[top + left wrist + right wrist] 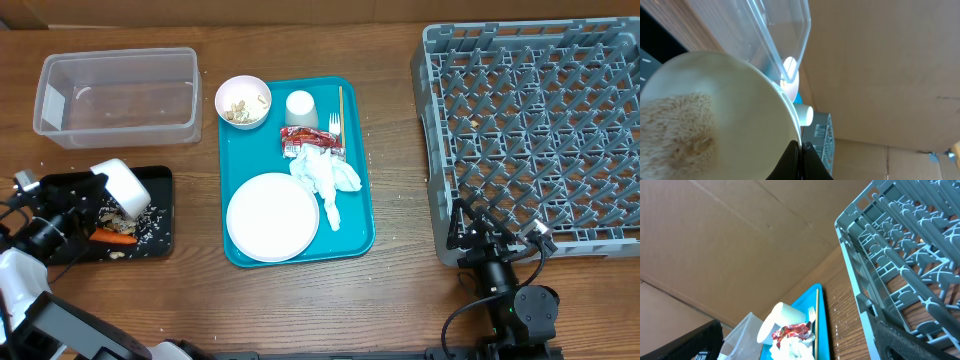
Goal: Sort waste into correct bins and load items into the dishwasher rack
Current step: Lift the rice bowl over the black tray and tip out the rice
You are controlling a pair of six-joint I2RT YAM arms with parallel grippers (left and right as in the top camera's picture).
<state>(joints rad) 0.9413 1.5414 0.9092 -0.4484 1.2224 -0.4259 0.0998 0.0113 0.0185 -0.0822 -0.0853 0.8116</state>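
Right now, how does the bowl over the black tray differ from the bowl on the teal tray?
The held bowl is tipped over the black tray, its rim pinched in the shut left pincer; the free bowl sits upright on the teal tray, untouched. The held bowl has rice inside; the free bowl holds tan scraps. Both are small, round and whitish.

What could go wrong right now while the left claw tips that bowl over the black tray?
1. The left claw pinches only the thin rim of the tilted bowl, so the bowl may slip and drop onto the black tray.
2. Loose rice lies close to the tray's edge, so more could scatter onto the table.
3. A rice patch seems stuck inside the bowl, which might reach the dishwasher rack dirty.
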